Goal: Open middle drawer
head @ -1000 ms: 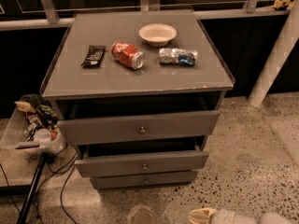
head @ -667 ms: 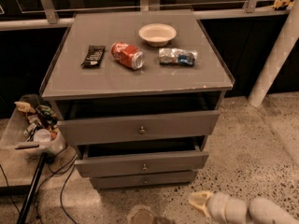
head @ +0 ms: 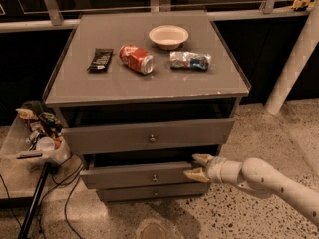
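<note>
Just above, the top drawer (head: 149, 136) juts out over the middle drawer (head: 134, 176). The gripper (head: 198, 167) is at that drawer's right end, fingers apart around nothing. On the cabinet top (head: 149, 86) are a bowl (head: 168, 36) near the back edge, then a packet (head: 100, 59), a can (head: 135, 59) and a wrapper (head: 190, 60) in a row. A bin (head: 20, 143) of clutter stands left.
</note>
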### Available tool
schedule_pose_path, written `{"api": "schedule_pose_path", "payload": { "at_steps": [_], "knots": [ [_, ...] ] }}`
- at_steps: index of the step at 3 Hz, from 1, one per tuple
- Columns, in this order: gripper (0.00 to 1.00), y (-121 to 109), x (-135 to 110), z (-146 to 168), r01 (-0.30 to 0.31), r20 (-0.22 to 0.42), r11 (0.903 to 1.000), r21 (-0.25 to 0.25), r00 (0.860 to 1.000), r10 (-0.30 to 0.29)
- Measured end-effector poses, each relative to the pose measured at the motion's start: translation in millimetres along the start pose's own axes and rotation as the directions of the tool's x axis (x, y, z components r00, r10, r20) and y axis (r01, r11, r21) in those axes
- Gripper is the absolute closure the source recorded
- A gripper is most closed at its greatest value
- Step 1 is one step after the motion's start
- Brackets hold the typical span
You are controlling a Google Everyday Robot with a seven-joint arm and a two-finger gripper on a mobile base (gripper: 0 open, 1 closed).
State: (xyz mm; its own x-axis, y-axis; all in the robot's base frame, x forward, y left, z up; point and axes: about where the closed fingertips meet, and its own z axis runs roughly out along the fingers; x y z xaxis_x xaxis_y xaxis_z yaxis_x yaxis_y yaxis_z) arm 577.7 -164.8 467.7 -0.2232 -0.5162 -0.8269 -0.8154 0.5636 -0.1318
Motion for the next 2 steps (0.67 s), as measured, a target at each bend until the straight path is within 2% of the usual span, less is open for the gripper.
{"api": "schedule_pose_path", "payload": {
  "at_steps": [1,2],
  "knots": [
    [0.00,0.1,0.0,0.0,0.000,0.000,1.0000,0.000,1.000,0.000],
    [0.00,0.1,0.0,0.0,0.000,0.000,1.0000,0.000,1.000,0.000]
  ]
}}
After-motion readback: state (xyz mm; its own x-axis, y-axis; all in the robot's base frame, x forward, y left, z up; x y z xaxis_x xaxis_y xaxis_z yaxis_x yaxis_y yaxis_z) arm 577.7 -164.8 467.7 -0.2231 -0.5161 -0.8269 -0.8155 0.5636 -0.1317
